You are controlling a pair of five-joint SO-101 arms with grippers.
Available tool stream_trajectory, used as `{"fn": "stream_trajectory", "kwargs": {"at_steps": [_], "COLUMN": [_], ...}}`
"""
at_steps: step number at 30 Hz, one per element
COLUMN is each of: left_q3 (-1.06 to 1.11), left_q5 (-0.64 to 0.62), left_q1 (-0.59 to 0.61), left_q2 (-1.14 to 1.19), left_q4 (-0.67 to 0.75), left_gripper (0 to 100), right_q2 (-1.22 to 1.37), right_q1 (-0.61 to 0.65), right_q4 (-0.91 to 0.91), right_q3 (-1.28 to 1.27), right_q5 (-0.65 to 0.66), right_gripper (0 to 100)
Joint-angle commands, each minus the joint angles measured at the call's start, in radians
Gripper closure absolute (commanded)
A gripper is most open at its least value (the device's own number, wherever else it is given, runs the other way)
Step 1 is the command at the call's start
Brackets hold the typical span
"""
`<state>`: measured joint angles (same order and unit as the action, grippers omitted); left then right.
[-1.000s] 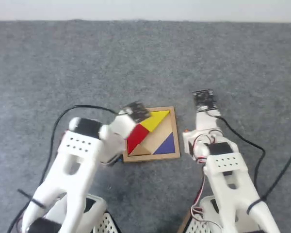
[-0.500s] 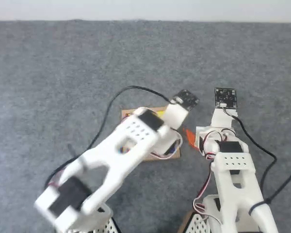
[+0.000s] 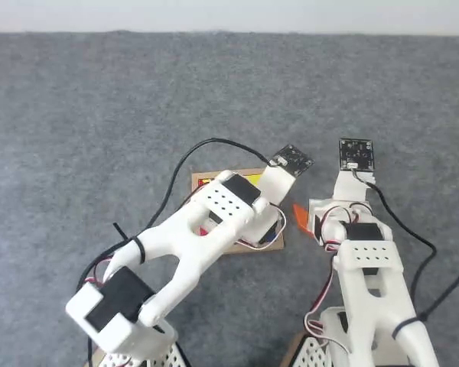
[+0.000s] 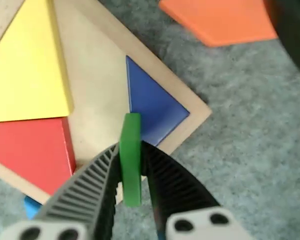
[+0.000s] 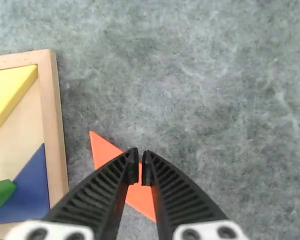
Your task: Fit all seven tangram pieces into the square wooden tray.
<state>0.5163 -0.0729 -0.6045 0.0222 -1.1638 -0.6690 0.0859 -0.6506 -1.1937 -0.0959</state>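
Left gripper (image 4: 130, 148) clamps the flat faces of the green piece (image 4: 131, 129), judged light, rigid and slick, over the tray (image 4: 192, 119); right gripper (image 5: 140, 161) pressed together, empty.

The left gripper (image 4: 131, 167) clamps the green piece (image 4: 131, 145) on edge. Below it a strip of bare wood in the tray (image 4: 97, 115) is free, hemmed by the blue triangle (image 4: 152, 112) beside the fingertips and by the yellow triangle (image 4: 25, 70) and red piece (image 4: 32, 150) across the strip. The orange piece (image 5: 102, 147) lies straight beneath the right gripper (image 5: 136, 165), whose jaws are nearly together. The tray's rim and the left arm (image 3: 214, 222) crowd its inner side, while grey carpet (image 5: 215, 75) ahead and outward gives room to pass.
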Motion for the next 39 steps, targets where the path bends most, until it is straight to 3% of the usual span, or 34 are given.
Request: {"fn": "stream_trajectory", "kwargs": {"at_steps": [1,6,12,20,24,39], "left_q3": [-0.002,0.056,0.065,0.064,0.056,0.008], "left_q5": [0.014,0.052,0.058,0.066,0.069,0.203], "left_q1": [0.029,0.012,0.015,0.017,0.069,0.146], "left_q2": [-0.051,-0.049,-0.049,-0.051,-0.061,-0.063], "left_q4": [0.005,0.086,0.087,0.084,0.084,0.061], "left_gripper": [99,99,91,88,84,84], "right_q2": [-0.048,-0.048,-0.048,-0.048,-0.048,-0.047], "right_q1": [0.019,0.038,0.038,0.039,0.039,0.065], "right_q4": [-0.01,-0.027,-0.036,-0.036,-0.036,-0.036], "right_q3": [0.058,0.06,0.061,0.061,0.061,0.058], "right_q5": [-0.009,-0.008,-0.006,-0.005,-0.005,-0.005], "right_gripper": [96.5,96.5,96.5,96.5,96.5,96.5]}}
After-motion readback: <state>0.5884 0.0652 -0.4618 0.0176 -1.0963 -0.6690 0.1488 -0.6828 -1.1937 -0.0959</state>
